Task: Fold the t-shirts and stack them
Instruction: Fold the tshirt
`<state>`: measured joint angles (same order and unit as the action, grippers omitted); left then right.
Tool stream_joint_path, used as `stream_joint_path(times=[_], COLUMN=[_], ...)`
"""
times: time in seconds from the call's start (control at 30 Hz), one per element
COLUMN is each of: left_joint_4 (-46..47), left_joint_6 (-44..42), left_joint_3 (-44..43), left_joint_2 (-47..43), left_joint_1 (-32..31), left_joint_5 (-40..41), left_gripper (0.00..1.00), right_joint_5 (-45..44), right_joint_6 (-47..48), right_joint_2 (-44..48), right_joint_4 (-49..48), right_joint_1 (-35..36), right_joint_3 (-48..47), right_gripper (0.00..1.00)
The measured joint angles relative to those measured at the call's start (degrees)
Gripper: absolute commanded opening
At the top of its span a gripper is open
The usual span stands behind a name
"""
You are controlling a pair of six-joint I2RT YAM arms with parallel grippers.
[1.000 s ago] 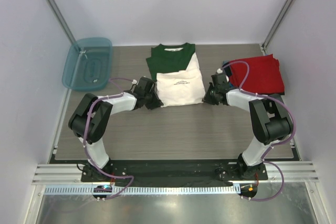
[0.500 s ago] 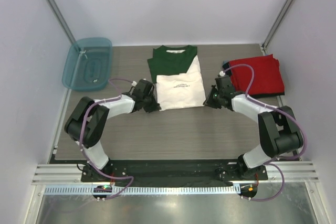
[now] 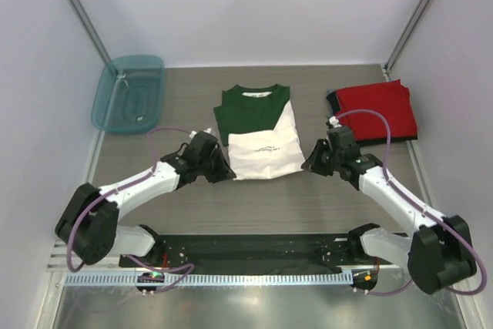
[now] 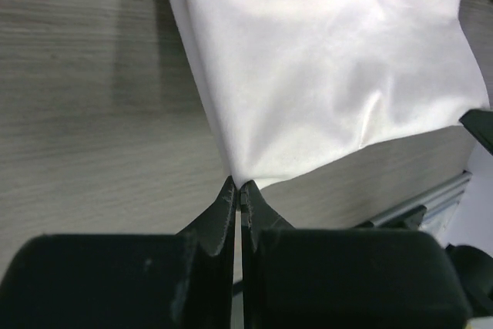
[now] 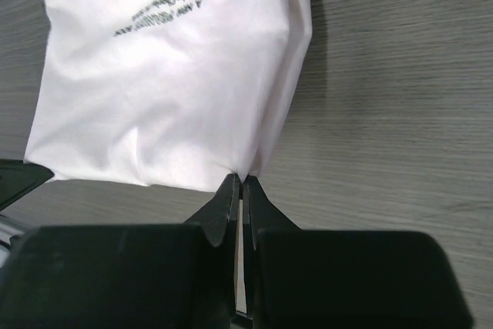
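The white t-shirt with dark green top (image 3: 260, 134) lies partly folded at the table's middle, its white lower half doubled over with black print showing. My left gripper (image 3: 224, 172) is shut on the near left corner of the white fold (image 4: 323, 67). My right gripper (image 3: 310, 166) is shut on the near right corner of the fold (image 5: 169, 90). Both hold the cloth edge low over the table. A folded red t-shirt (image 3: 374, 111) lies at the back right on a dark one, of which only an edge shows.
A teal plastic tub (image 3: 129, 92) stands at the back left corner. Metal frame posts rise at the back corners. The black base plate (image 3: 254, 248) runs along the near edge.
Both grippers have pulled the shirt's folded near edge toward the arms' bases, and the whole shirt has slid a little nearer. Both arms have risen and spread wider.
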<state>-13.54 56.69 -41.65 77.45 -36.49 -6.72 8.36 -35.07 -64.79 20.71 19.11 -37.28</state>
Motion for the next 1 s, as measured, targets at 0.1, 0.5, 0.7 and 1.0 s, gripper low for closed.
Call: stream_joint_path(times=[0.1, 0.5, 0.7, 1.0], left_joint_4=[-2.36, -11.61, -11.65, -11.58], left_joint_6=[0.83, 1.29, 1.2, -0.44], left_joint_3=[0.0, -9.7, -11.65, -17.4], left_joint_2=[-4.9, -9.53, -6.62, 0.09], left_joint_1=[-1.03, 0.76, 5.09, 9.03], left_joint_5=[-0.61, -3.02, -5.01, -7.04], left_gripper=[0.0, 0.0, 0.0, 0.0], right_joint_5=[0.2, -1.53, -3.65, -7.41], right_joint_6=[-0.02, 2.32, 4.48, 6.58], right_joint_2=[5.38, 1.49, -6.93, -17.53], right_joint_4=[2.67, 9.99, 10.34, 10.6], right_joint_1=[0.33, 0.33, 0.35, 0.28], right_joint_3=[-0.02, -13.0, -21.49, -30.97], right_gripper=[0.01, 0.01, 0.01, 0.01])
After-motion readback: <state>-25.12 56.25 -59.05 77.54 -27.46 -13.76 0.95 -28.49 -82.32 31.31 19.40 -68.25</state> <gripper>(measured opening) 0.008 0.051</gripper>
